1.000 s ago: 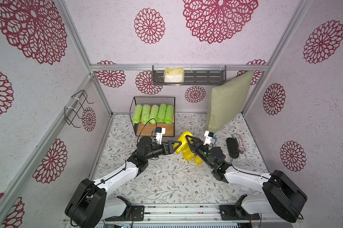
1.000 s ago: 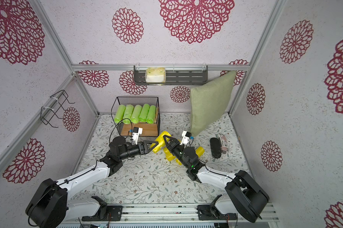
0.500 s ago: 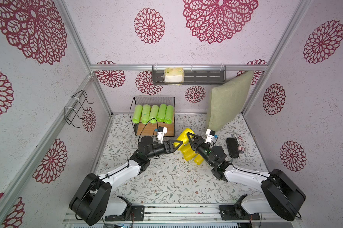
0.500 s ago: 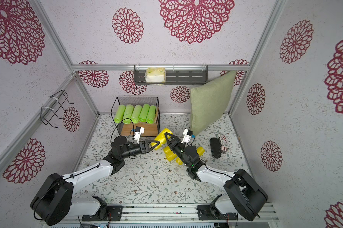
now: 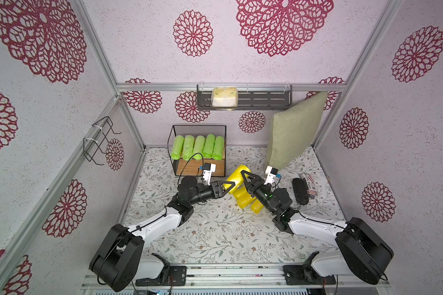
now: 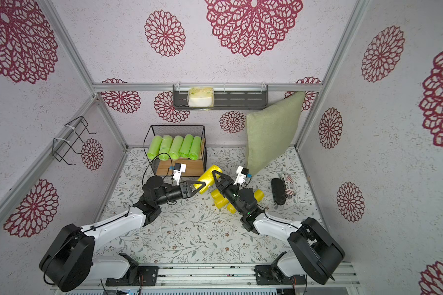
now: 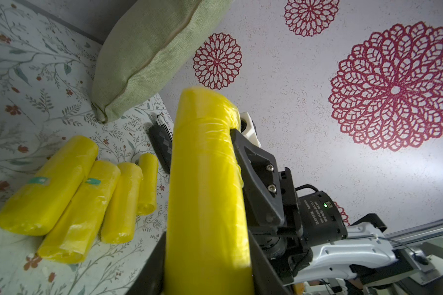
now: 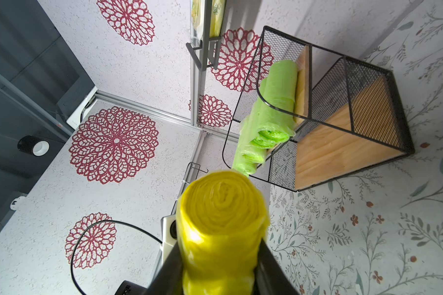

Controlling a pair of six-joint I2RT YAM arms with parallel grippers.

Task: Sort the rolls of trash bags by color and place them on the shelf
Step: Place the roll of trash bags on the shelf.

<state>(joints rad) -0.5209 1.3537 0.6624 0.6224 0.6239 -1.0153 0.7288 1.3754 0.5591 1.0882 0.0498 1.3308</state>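
**A:** In both top views, why are two hands hanging onto one yellow roll (image 5: 237,177) in the air beside the shelf (image 5: 189,167)?

**B:** Looks like a handover. The right hand (image 5: 243,176) and left hand (image 5: 228,187) are both clenching it, one near each end. The green rolls (image 5: 197,146) are filling the top board.

**A:** The left wrist view is showing the spare yellow rolls (image 7: 87,191) lying together on the surface (image 7: 36,76), which the arm is partly covering from above.

**B:** The right wrist view is showing the bottom board sitting bare, so I'm guessing yellow is going there.

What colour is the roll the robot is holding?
The roll is bright yellow; the left wrist view shows it best.
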